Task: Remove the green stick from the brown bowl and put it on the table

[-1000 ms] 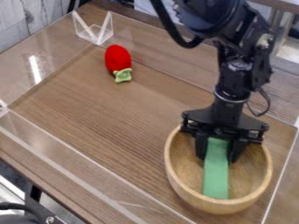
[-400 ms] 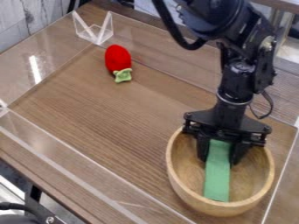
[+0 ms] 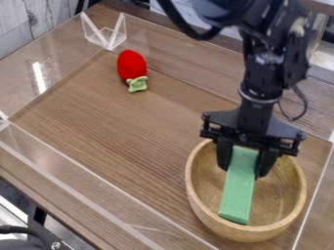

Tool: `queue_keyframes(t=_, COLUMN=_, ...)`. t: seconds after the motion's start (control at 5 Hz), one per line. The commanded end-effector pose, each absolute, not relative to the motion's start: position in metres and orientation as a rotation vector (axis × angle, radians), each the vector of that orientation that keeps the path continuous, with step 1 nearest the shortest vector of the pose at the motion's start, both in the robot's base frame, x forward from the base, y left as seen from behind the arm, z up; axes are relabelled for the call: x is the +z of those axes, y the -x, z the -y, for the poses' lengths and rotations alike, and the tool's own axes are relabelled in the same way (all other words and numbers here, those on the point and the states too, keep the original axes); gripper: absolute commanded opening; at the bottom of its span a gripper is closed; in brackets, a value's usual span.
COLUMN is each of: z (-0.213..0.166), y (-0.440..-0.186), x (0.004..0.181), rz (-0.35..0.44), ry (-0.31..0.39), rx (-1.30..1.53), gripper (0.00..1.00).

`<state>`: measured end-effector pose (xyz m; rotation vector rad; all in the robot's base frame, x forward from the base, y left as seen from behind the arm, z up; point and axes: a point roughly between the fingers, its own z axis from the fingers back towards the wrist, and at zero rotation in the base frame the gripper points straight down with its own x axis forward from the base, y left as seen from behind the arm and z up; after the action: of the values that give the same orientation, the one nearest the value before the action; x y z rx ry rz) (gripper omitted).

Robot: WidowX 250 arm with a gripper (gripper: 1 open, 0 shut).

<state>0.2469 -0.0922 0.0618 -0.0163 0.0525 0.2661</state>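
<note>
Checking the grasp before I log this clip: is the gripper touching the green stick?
Touching. The camera view shows the gripper shut on the top end of the green stick, which hangs tilted from it into the brown bowl.

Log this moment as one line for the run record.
phase: lifting out | gripper: shut on green stick, pointing down | stick: upper end raised, lower end in brown bowl | table: stick not placed yet

Wood-grain table (image 3: 117, 137) bearing brown bowl (image 3: 200, 200), red strawberry toy (image 3: 132, 66)
</note>
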Motion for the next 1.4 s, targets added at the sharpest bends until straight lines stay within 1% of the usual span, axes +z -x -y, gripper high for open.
queue_keyframes(t=0.0, z=0.086, y=-0.249, x=0.087, rz=-0.019, ry=0.035, rx=0.271, gripper=0.00)
queue_keyframes(t=0.4, z=0.099, y=-0.229, x=0.088, rz=-0.038, ry=0.048, rx=0.181, gripper=0.00)
queue_keyframes(t=0.6, z=0.100, y=-0.233, x=0.084, rz=-0.037, ry=0.058, rx=0.190, gripper=0.00)
queue_keyframes(t=0.8, z=0.093, y=-0.230, x=0.101, rz=-0.011, ry=0.056, rx=0.225, gripper=0.00)
queue_keyframes(t=1.0, z=0.074, y=-0.229, x=0.126, rz=0.037, ry=0.054, rx=0.262, gripper=0.00)
queue_keyframes(t=1.2, z=0.036, y=-0.233, x=0.138, rz=0.082, ry=0.034, rx=0.298, gripper=0.00)
